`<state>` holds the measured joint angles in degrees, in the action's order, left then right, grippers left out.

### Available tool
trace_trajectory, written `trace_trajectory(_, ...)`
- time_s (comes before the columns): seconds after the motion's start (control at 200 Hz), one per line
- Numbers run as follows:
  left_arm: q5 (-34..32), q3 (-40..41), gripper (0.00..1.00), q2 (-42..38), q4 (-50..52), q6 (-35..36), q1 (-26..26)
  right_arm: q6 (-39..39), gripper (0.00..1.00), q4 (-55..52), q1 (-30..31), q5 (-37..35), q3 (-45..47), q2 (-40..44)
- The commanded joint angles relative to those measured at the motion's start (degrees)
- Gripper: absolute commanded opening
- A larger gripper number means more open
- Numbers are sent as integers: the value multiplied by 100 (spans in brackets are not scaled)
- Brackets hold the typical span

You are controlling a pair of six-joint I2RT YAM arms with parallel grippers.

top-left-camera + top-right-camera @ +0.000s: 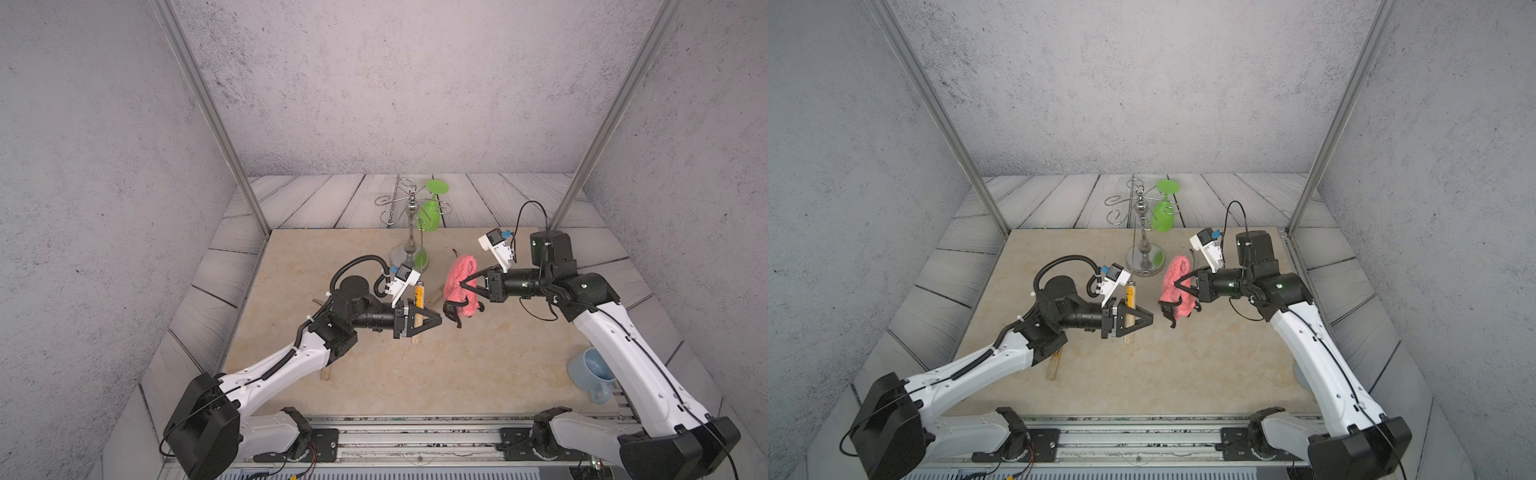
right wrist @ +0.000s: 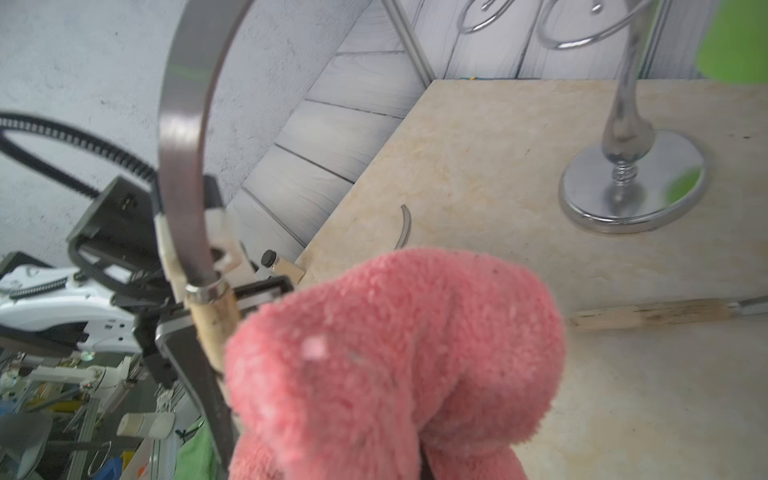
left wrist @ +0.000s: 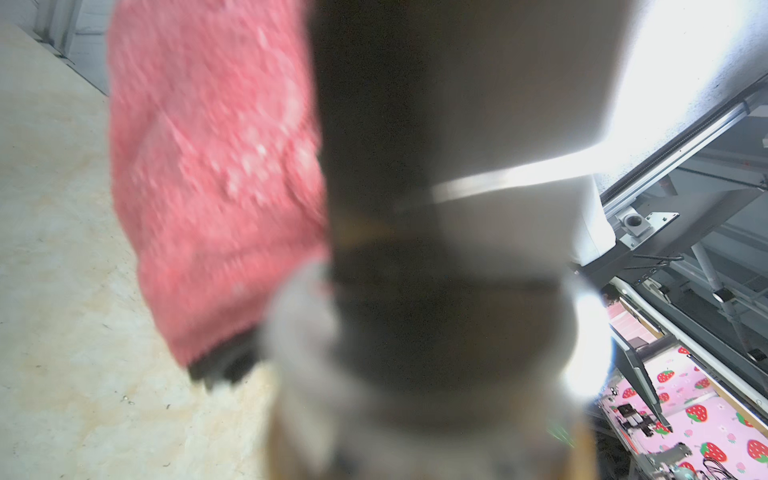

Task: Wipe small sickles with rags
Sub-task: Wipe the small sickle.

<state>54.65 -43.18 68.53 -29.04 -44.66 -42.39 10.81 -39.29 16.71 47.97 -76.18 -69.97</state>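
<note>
The left arm stretches in, and the left end effector [image 1: 434, 319] squeezes a sickle [image 1: 419, 298] by its handle, blade up. Facing it, the right end effector [image 1: 461, 285] pinches the pink rag [image 1: 457, 270], near the sickle.

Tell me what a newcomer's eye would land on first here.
The pink rag first, bunched in the shut right gripper over the middle of the table. Facing it, the left gripper clamps a sickle by its wooden handle, blade arcing upward. At the back, a green goblet hangs upside down on a chrome stand.
</note>
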Motion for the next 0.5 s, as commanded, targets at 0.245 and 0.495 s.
trace_trajectory(0.245,-157,626,0,-505,-67,-147,-562,-267,9,147,-56,636,-1600,-1450)
trace_trajectory(0.495,-100,605,0,-262,-281,-173,-839,-551,9,-28,-54,941,-1987,-1864)
